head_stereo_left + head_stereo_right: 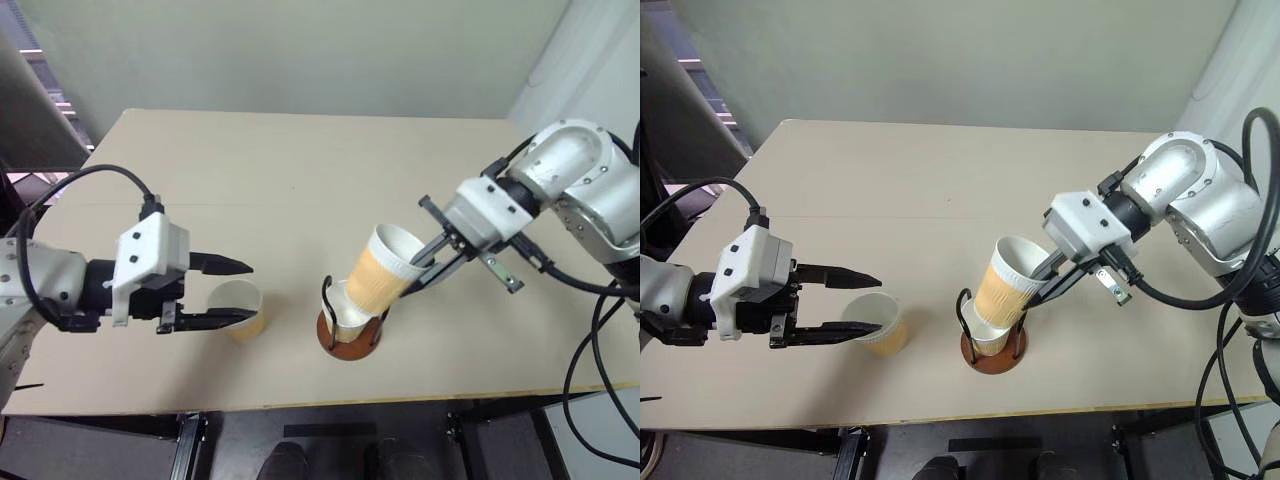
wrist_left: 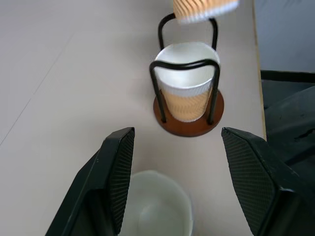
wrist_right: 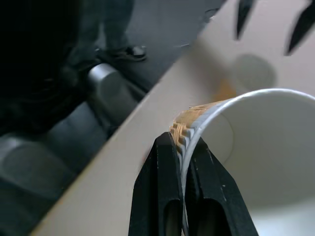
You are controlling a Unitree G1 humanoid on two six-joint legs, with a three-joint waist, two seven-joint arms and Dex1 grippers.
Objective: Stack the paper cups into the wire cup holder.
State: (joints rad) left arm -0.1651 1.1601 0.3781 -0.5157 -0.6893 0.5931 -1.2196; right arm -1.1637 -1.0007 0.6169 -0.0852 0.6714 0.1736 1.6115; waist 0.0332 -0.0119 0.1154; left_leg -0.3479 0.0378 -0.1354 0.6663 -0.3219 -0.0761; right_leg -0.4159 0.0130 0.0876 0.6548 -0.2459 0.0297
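Look to the lower centre of the head views for the wire cup holder. Its reddish-brown disc base sits on the table, near the front edge. One paper cup already stands upright inside the black wire loops.

Check the right gripper, which reaches in from the right side of the frame. Its two black fingers are pinched tight on the wall of a second cup, just below the white rim, one finger inside and one outside. The right wrist view confirms the wall clamped between the fingers. This cup is tilted, its mouth toward the upper right and its bottom toward the holder. The bottom sits at the mouth of the seated cup; you cannot tell whether it has entered.

Check the left gripper at the lower left. Its fingers are spread apart and hold nothing. They point toward the centre of the frame. A third cup stands upright on the table, left of the holder and well apart from it. In the left wrist view it lies between and below the spread fingers, untouched.
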